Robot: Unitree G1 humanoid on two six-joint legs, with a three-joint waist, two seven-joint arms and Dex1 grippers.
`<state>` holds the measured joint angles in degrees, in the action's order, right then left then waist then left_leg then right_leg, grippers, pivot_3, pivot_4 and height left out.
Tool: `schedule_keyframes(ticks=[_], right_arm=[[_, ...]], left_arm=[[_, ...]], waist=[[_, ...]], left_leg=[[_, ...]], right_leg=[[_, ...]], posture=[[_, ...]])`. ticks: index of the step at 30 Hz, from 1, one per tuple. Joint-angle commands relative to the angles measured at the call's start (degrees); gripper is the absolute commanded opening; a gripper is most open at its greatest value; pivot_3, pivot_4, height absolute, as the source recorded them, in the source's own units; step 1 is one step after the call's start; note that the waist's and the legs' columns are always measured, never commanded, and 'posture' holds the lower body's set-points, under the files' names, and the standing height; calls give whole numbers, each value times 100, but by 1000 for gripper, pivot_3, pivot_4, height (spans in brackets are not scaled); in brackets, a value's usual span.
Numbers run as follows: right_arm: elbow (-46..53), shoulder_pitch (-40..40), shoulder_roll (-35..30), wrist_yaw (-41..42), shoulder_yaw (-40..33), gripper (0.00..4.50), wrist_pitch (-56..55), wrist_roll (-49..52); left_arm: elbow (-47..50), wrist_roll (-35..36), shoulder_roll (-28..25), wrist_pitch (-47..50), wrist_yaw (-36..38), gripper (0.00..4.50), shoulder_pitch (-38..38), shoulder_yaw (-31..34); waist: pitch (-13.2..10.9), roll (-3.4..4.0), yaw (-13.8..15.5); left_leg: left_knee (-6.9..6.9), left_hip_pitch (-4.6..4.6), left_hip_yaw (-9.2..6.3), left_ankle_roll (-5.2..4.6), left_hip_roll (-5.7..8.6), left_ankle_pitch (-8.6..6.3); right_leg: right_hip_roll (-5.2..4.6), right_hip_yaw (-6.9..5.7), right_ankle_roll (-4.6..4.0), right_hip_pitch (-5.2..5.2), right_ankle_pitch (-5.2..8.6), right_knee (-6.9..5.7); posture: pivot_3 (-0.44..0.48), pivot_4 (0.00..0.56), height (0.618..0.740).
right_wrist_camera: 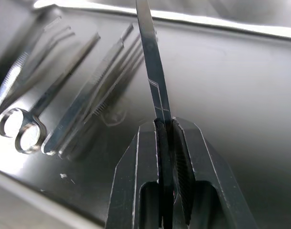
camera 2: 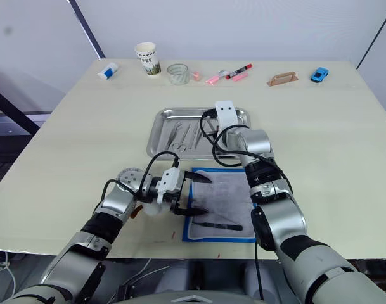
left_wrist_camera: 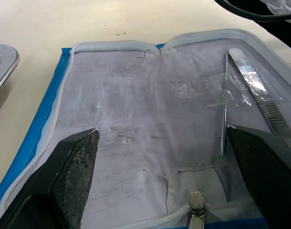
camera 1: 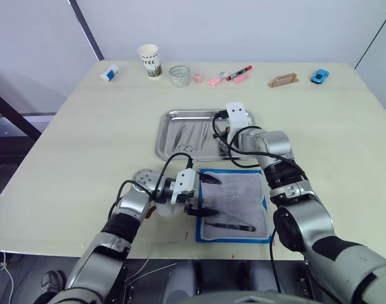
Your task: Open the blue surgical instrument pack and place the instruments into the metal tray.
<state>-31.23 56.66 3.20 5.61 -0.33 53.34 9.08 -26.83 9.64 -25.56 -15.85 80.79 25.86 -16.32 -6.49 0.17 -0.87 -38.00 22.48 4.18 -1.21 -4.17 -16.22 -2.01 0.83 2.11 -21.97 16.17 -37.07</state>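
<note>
Paper cup (camera 2: 146, 57): dark print near rim, possibly "COFFEE", too small to confirm.

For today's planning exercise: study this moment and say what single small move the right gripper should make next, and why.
Probably open the right gripper and let go. Its fingers are shut on a slim silver tweezer-like instrument held over the shiny rectangular steel tray, where other silver instruments already lie. More remain in the open blue pouch with the pale lining.
</note>
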Motion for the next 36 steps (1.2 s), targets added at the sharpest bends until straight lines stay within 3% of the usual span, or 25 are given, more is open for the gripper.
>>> schedule_keyframes(ticks=[1, 13, 17, 19, 24, 31, 36], right_arm=[[134, 178, 3, 11, 81, 48, -124, -81], [-94, 195, -55, 103, 60, 48, -233, -206], [-93, 205, -73, 175, 46, 1587, -280, -184], [65, 150, -135, 292, 83, 2649, -287, -169], [1133, -338, -438, 1051, 329, 4424, -583, -12], [3124, -1975, -1048, 2962, 92, 4424, -2063, 997], [3935, -2714, -1875, 4121, 26, 4424, -2252, 1604]], left_arm=[[-271, -363, 11, 187, -195, 4500, -267, -228], [-191, -350, -12, 245, -215, 4500, -313, -215], [-162, -342, -22, 258, -215, 4500, -331, -208], [-135, -332, -26, 278, -215, 4500, -339, -202], [-102, -311, -52, 300, -201, 4500, -367, -188], [-66, -260, -80, 282, -153, 4500, -441, -151], [-64, -228, -115, 249, -89, 4500, -489, -121]], waist=[[0, 0, 0], [0, 0, -1], [0, 0, -1], [0, 0, -1], [0, 0, 0], [0, -4, 2], [0, -6, -1]], left_leg=[[0, 0, 0, 0, 0, 0], [0, 1, 0, 0, 0, 0], [0, 1, 0, 0, 0, 0], [0, 1, 1, 0, 0, 0], [1, 6, 0, 0, 0, 0], [5, 13, 0, 0, 1, -1], [5, 10, 1, 0, 1, -1]], right_leg=[[0, 0, 0, 0, 0, 0], [-1, 0, 0, -1, 0, 0], [-1, 0, 0, -1, 0, 0], [-1, 0, 0, -1, 0, 0], [-1, 0, 0, -5, 0, 1], [1, 0, 5, -10, -1, 3], [6, 3, 6, -10, -2, 3]], posture=[[0, 150, 740], [0, 150, 740], [0, 150, 740], [0, 150, 740], [0, 150, 740], [0, 150, 740], [0, 150, 740]])
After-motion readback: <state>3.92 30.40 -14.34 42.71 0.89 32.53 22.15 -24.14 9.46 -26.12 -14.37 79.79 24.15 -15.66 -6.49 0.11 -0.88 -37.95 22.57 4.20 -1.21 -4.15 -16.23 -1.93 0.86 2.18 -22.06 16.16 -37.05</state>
